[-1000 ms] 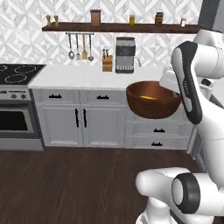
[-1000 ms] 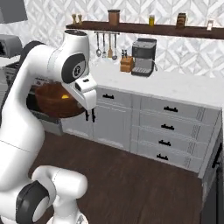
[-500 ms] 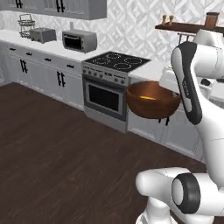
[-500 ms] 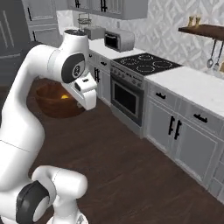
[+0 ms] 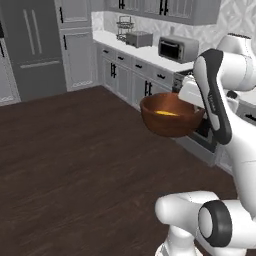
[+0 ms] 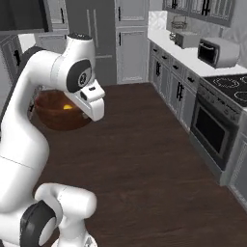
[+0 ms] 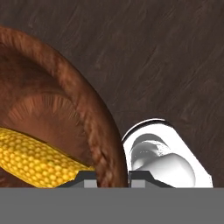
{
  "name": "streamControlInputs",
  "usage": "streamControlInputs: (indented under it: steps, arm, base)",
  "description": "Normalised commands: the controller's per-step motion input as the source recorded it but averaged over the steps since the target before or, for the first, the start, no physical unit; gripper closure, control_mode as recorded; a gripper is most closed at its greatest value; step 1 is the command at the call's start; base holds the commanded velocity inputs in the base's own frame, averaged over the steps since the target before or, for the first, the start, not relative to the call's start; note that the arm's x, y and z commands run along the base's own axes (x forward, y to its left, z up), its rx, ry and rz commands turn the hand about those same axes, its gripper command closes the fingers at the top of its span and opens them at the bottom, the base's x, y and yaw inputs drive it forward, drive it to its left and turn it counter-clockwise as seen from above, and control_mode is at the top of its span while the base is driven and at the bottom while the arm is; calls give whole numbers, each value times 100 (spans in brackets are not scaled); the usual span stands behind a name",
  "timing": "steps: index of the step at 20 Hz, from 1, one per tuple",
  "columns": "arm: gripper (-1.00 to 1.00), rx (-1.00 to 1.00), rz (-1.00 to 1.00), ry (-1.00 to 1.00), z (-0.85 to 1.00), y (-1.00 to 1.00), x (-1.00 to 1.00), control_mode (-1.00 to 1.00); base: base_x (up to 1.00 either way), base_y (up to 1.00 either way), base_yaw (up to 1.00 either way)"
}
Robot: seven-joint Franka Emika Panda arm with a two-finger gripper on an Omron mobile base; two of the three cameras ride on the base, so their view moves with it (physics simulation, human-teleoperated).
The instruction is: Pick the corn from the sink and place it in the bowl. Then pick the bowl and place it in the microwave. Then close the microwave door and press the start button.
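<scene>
Inside bowl (image 7: 98, 127): corn (image 7: 35, 157); end effector (image 7: 112, 176) clamping rim.

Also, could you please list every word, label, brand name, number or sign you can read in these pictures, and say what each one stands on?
None can be read.
The bowl, the corn in it and the gripper carry no lettering.
The small countertop oven, the stove and the cabinets show no legible marks; any text on their panels is too small and blurred.

Round reddish-brown wooden bowl (image 7: 94, 118) cut off at 9 o'clock; small yellow corn cob (image 7: 35, 158) likewise; dark fingers (image 7: 85, 176) barely visible at 6 o'clock.
</scene>
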Motion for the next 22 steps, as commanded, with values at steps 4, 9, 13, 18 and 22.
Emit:
streamControlInputs:
  steps: [4, 9, 13, 18, 22]
  arm:
    - [100, 0, 0, 0, 0, 0, 0, 100]
    - [100, 0, 0, 0, 0, 0, 0, 100]
    - [100, 0, 0, 0, 0, 0, 0, 100]
    - [100, 0, 0, 0, 0, 0, 0, 100]
    - [100, 0, 0, 0, 0, 0, 0, 100]
  base:
    - [100, 16, 31]
    - [100, 11, 21]
    - [100, 0, 18]
    - [100, 0, 13]
    - [100, 0, 7]
